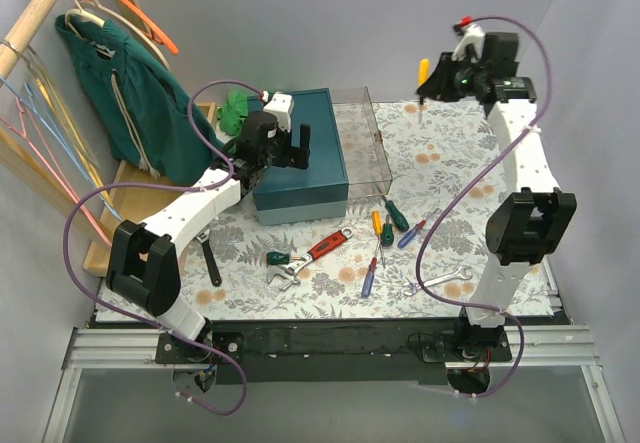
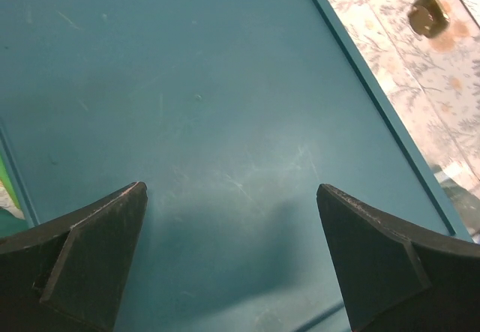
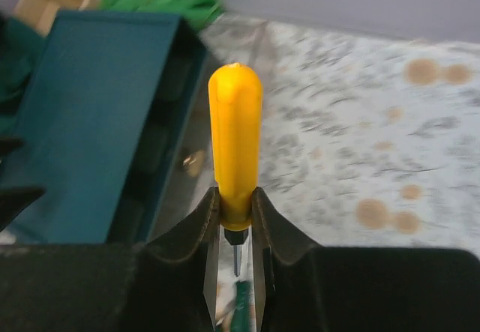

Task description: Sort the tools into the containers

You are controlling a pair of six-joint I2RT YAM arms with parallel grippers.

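Two black fingers point(image 2: 90, 249) of the left gripper point(image 2: 232, 197) fill the bottom of the left wrist view. They are spread wide with nothing between them, hanging just over the flat top of the teal box point(image 1: 325, 143). Touching the teal box on its right is the clear box point(image 1: 381, 143). A small brass-coloured knob sits on its right wall.

Right of the teal box, beyond the clear box and held high, the right gripper point(image 3: 235, 204) is clamped on the yellow screwdriver point(image 3: 235, 137). It pinches the bottom end of the handle, with the handle up and the shaft down.

The step in hand looks like carrying that screwdriver to the clear box. The hold is narrow and low on the handle, so a slow swing toward the clear box would suit. The tip should then go down inside the walls before the fingers part, so that it does not bounce out. The left arm is best kept over the teal box, out of the way.

On the flowered cloth point(image 1: 480, 163) in front of the teal box lie a black wrench point(image 1: 210, 261), a green-handled tool point(image 1: 283, 258), a red-handled wrench point(image 1: 328, 244), several screwdrivers point(image 1: 397, 213) and a silver spanner point(image 1: 440, 281).

Left of the teal box a wooden rail point(image 1: 35, 18) carries hangers and a green garment point(image 1: 120, 93). Grey walls close the scene.
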